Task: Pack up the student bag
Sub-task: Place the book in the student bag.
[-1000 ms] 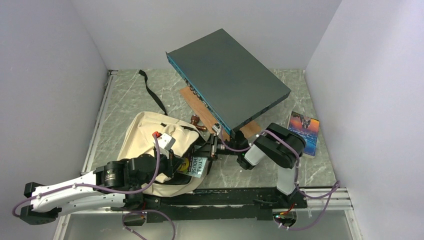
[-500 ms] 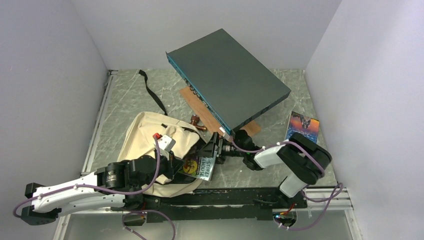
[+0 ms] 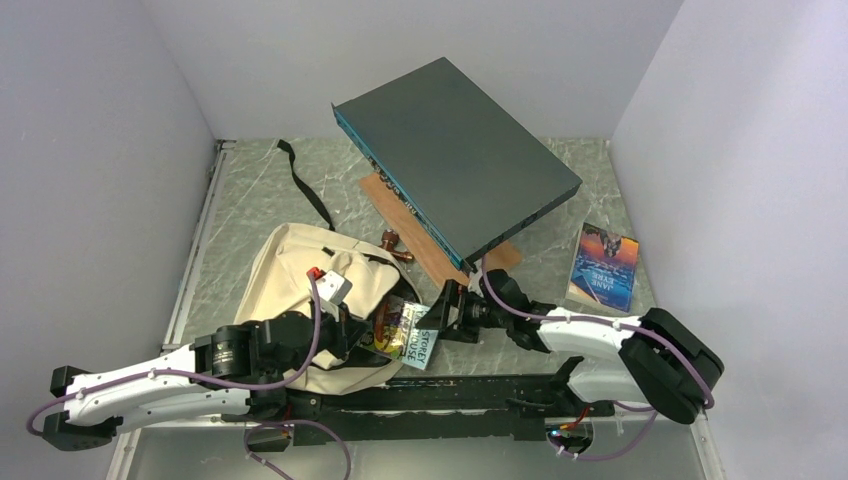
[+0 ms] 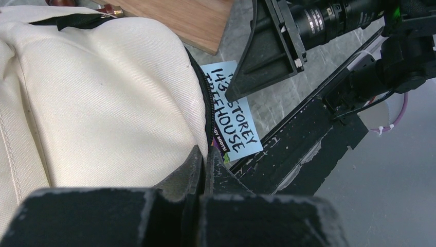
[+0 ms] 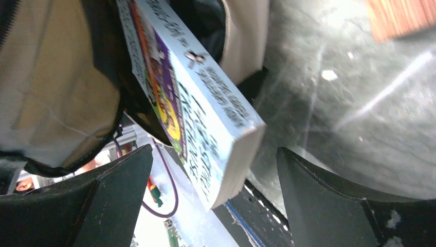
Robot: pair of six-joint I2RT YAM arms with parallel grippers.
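Note:
The student bag (image 3: 295,265) is a cream canvas backpack lying at the near left, its mouth facing right. My left gripper (image 3: 362,338) is shut on the bag's zippered edge (image 4: 204,135), pinching the fabric between its fingers (image 4: 193,164). A pale blue paperback, "143 Storey Treehouse" (image 3: 412,336), sticks out of the mouth at a tilt, its far end inside the bag. My right gripper (image 3: 437,318) stands open around the book's free corner (image 5: 226,149) without touching it. Cream fabric of the bag (image 5: 56,98) fills the left of the right wrist view.
A big dark grey flat box (image 3: 455,165) leans on a wooden board (image 3: 395,205) at the back. A second book (image 3: 605,265) lies at the right. A black strap (image 3: 305,190) trails behind the bag. A small brown object (image 3: 392,243) lies by the board.
My right gripper has opened and let go of the book, and the arm has drawn back to the right. The book has tipped and now leans out of the bag's mouth.

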